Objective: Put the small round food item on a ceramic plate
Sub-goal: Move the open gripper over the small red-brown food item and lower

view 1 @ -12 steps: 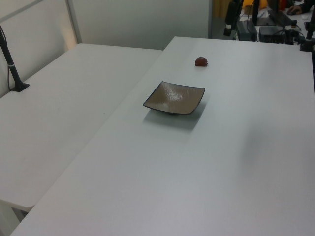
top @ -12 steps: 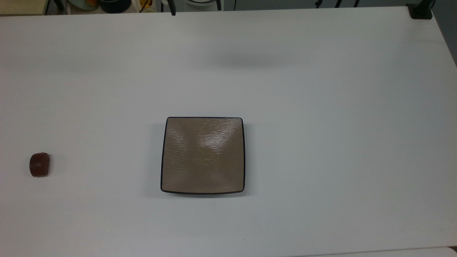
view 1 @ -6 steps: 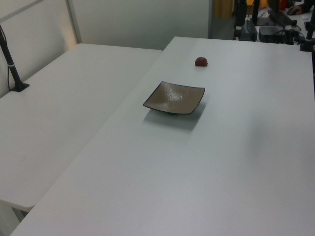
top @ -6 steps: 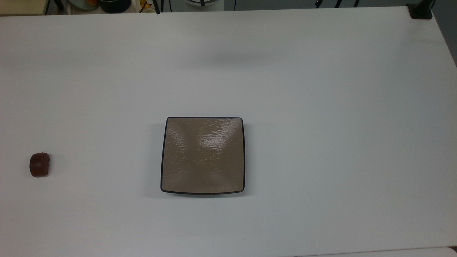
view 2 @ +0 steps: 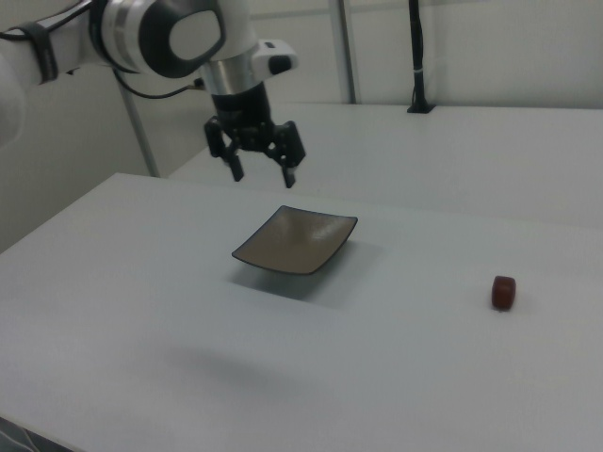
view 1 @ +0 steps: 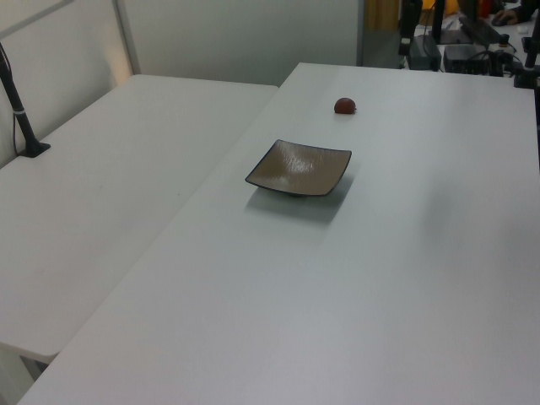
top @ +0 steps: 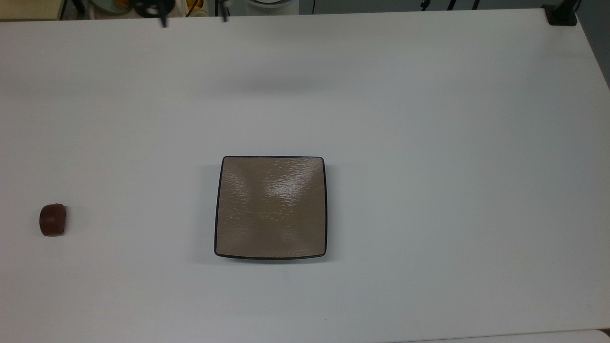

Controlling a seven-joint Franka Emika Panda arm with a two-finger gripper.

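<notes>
The small round food item [top: 52,219] is a reddish-brown glossy chunk lying on the white table near the top view's left edge, well apart from the plate; I also see the chunk [view 1: 344,105] [view 2: 504,292] in the side views. The ceramic plate [top: 271,207] [view 1: 299,168] [view 2: 295,239] is square, tan with a thin dark rim, and holds nothing. My gripper [view 2: 263,175] hangs open and empty in the air, high above the right view's near side of the plate. Its dark fingertips [top: 164,21] poke in at the top view's top edge.
A second white table [view 1: 118,169] adjoins along the left view's left, carrying a black post [view 1: 21,110]. A black mount [top: 562,14] sits at the top view's top right corner. Clutter [top: 152,7] lies beyond the table's far edge.
The gripper's fingertips at the top view's top edge have shifted left. The plate and the food item have not moved.
</notes>
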